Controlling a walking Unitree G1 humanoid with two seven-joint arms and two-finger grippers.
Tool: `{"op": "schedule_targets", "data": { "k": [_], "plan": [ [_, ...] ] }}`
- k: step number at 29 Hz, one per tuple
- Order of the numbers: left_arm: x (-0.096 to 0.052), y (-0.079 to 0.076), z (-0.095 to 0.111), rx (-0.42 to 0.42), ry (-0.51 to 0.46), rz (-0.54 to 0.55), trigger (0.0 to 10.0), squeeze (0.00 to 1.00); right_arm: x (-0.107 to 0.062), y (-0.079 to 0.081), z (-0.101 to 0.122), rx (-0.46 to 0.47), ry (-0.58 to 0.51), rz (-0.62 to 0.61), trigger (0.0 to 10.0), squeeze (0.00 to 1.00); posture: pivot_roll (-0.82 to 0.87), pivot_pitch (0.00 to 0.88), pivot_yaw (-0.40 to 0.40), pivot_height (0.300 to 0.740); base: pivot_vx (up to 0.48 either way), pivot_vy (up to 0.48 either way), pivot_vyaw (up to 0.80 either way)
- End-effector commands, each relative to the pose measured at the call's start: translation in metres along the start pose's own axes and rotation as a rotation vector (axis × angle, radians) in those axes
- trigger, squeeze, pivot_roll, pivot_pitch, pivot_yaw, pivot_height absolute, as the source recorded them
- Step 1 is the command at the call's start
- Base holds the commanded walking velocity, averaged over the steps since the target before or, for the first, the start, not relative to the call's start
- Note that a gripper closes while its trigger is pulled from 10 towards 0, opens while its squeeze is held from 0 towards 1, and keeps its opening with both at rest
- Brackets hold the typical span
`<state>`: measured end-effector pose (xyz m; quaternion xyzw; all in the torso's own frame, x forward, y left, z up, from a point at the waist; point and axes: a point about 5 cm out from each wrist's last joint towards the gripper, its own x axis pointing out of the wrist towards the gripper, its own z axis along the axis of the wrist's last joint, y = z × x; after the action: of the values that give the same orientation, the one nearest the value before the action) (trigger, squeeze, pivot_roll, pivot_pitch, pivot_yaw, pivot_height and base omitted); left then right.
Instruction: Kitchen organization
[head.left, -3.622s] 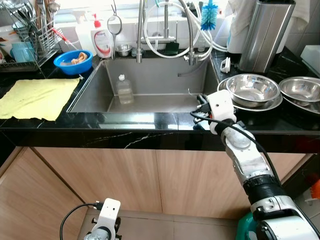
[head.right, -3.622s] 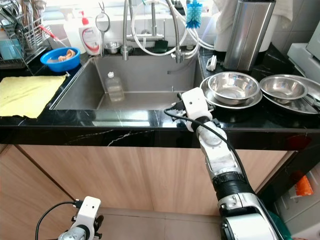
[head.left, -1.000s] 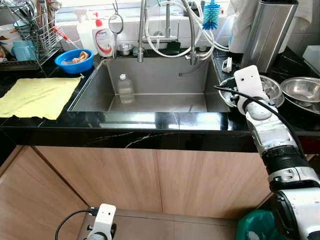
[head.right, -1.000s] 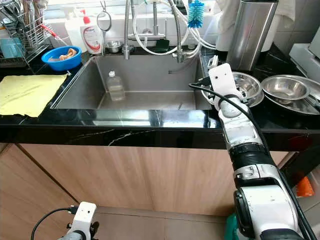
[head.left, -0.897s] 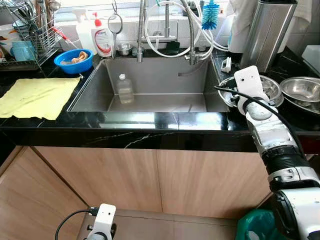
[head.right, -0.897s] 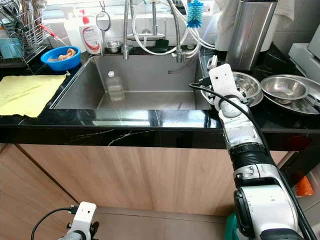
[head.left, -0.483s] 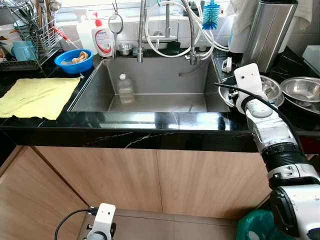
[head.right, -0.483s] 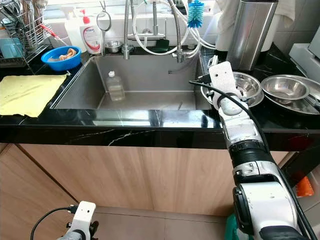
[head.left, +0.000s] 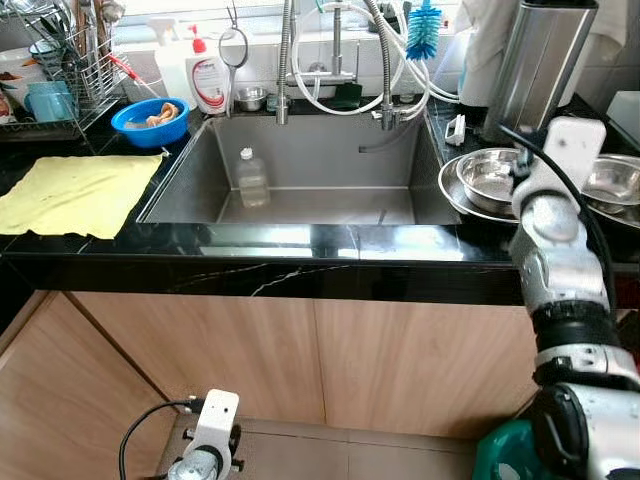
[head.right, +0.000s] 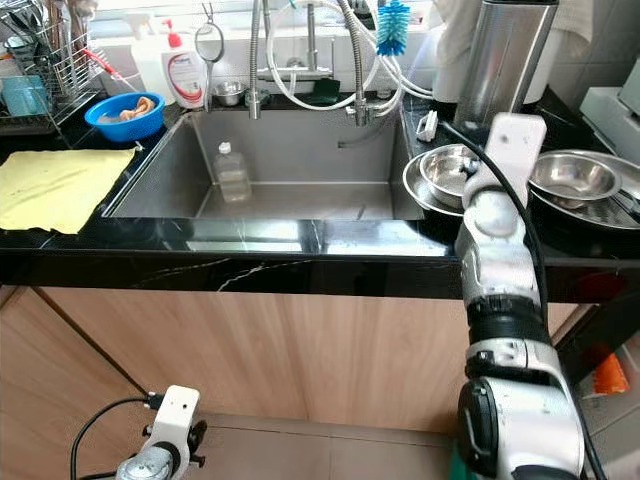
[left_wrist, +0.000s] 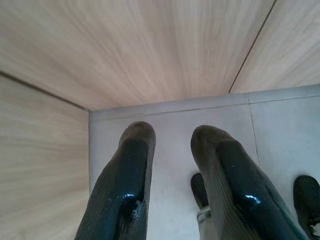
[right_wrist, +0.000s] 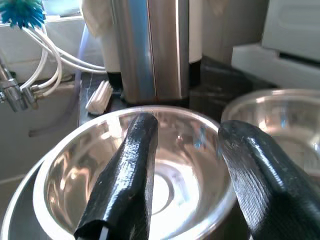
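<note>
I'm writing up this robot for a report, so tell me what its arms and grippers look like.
The right arm is silver metal with a black band, a white block at the wrist and a black cable looping along it. Each gripper, right and left, has two long, glossy black, rounded fingers.

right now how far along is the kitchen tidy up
Nothing looks put away yet. The right gripper hangs open over the nearest steel bowl, gripping nothing. That bowl, the second steel bowl, the plastic bottle in the sink and the yellow cloth remain. The left gripper hangs idle.
</note>
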<state>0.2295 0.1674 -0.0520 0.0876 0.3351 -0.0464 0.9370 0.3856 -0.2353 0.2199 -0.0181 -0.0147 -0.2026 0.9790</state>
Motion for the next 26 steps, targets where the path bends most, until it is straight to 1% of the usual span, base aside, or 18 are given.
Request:
{"op": "schedule_targets", "data": {
  "k": [1, 2, 3, 4, 5, 7, 8, 9, 10, 11, 15, 17, 19, 21, 23, 24, 25, 26],
  "plan": [
    [-0.001, 0.007, -0.001, 0.004, 0.001, 0.021, 10.0, 0.0, -0.007, 0.016, 0.022, 0.02, -0.135, 0.08, 10.0, 0.0, -0.07, 0.0, 0.081, 0.74, 0.0, 0.0, 0.0],
    [-0.002, 0.01, 0.006, -0.006, -0.055, 0.039, 10.0, 0.0, -0.021, 0.035, 0.034, 0.026, -0.283, 0.192, 10.0, 0.0, -0.07, 0.0, 0.082, 0.74, 0.0, 0.0, 0.0],
    [-0.002, 0.01, 0.006, -0.006, -0.055, 0.039, 10.0, 0.0, -0.021, 0.035, 0.034, 0.026, -0.283, 0.192, 10.0, 0.0, -0.07, 0.0, 0.082, 0.74, 0.0, 0.0, 0.0],
    [-0.002, 0.015, 0.016, -0.018, -0.109, 0.058, 10.0, 0.0, -0.036, 0.051, 0.038, 0.022, -0.387, 0.295, 10.0, 0.0, -0.06, 0.0, 0.08, 0.74, 0.0, 0.0, 0.0],
    [-0.002, 0.016, 0.023, -0.013, -0.142, 0.06, 10.0, 0.0, -0.044, 0.058, 0.035, 0.006, -0.412, 0.335, 10.0, 0.0, -0.05, 0.0, 0.078, 0.74, 0.0, 0.0, 0.0],
    [-0.003, 0.018, 0.032, 0.009, -0.195, 0.058, 10.0, 0.0, -0.057, 0.072, 0.019, -0.02, -0.395, 0.397, 10.0, 0.0, -0.05, 0.0, 0.074, 0.74, 0.0, 0.0, 0.0],
    [-0.004, 0.021, 0.032, 0.011, -0.206, 0.06, 10.0, 0.0, -0.063, 0.074, 0.011, -0.015, -0.377, 0.414, 10.0, 0.0, -0.05, 0.0, 0.074, 0.74, 0.0, 0.0, 0.0],
    [-0.004, 0.021, 0.032, 0.011, -0.206, 0.06, 10.0, 0.0, -0.063, 0.074, 0.011, -0.015, -0.377, 0.414, 10.0, 0.0, -0.05, 0.0, 0.074, 0.74, 0.0, 0.0, 0.0],
    [-0.005, 0.024, 0.032, 0.013, -0.216, 0.062, 10.0, 0.0, -0.068, 0.075, 0.005, -0.008, -0.365, 0.425, 10.0, 0.0, -0.05, 0.0, 0.074, 0.74, 0.0, 0.0, 0.0],
    [-0.007, 0.027, 0.029, 0.02, -0.221, 0.063, 10.0, 0.0, -0.074, 0.071, -0.005, -0.018, -0.355, 0.423, 10.0, 0.0, -0.06, 0.0, 0.079, 0.74, 0.0, 0.0, 0.0],
    [-0.012, 0.034, 0.02, 0.033, -0.23, 0.063, 10.0, 0.0, -0.089, 0.061, -0.024, -0.05, -0.333, 0.44, 10.0, 0.0, -0.07, 0.0, 0.087, 0.74, 0.0, 0.0, 0.0],
    [-0.021, 0.045, 0.005, 0.036, -0.22, 0.086, 10.0, 0.0, -0.102, 0.048, -0.043, -0.052, -0.281, 0.43, 10.0, 0.0, -0.08, 0.0, 0.087, 0.74, 0.0, 0.0, 0.0],
    [-0.027, 0.051, 0.0, 0.048, -0.23, 0.108, 10.0, 0.0, -0.109, 0.043, -0.05, -0.072, -0.268, 0.431, 10.0, 0.0, -0.08, 0.0, 0.086, 0.74, 0.0, 0.0, 0.0],
    [-0.034, 0.061, -0.002, 0.033, -0.258, 0.15, 10.0, 0.0, -0.116, 0.036, -0.057, -0.075, -0.247, 0.416, 10.0, 0.0, -0.08, 0.0, 0.086, 0.74, 0.0, 0.0, 0.0],
    [-0.044, 0.069, 0.0, 0.003, -0.313, 0.175, 10.0, 0.0, -0.129, 0.028, -0.068, -0.115, -0.233, 0.422, 10.0, 0.0, -0.08, 0.0, 0.089, 0.74, 0.0, 0.0, 0.0],
    [-0.047, 0.067, 0.004, 0.01, -0.34, 0.17, 10.0, 0.0, -0.132, 0.026, -0.071, -0.13, -0.231, 0.429, 10.0, 0.0, -0.08, 0.0, 0.089, 0.74, 0.0, 0.0, 0.0],
    [-0.054, 0.064, 0.014, 0.026, -0.403, 0.166, 10.0, 0.0, -0.138, 0.022, -0.073, -0.148, -0.239, 0.429, 10.0, 0.0, -0.07, 0.0, 0.092, 0.74, 0.0, 0.0, 0.0],
    [-0.058, 0.065, 0.022, 0.015, -0.452, 0.185, 10.0, 0.0, -0.142, 0.02, -0.071, -0.153, -0.255, 0.424, 10.0, 0.0, -0.08, 0.0, 0.099, 0.74, 0.0, 0.0, 0.0]
  ]
}}
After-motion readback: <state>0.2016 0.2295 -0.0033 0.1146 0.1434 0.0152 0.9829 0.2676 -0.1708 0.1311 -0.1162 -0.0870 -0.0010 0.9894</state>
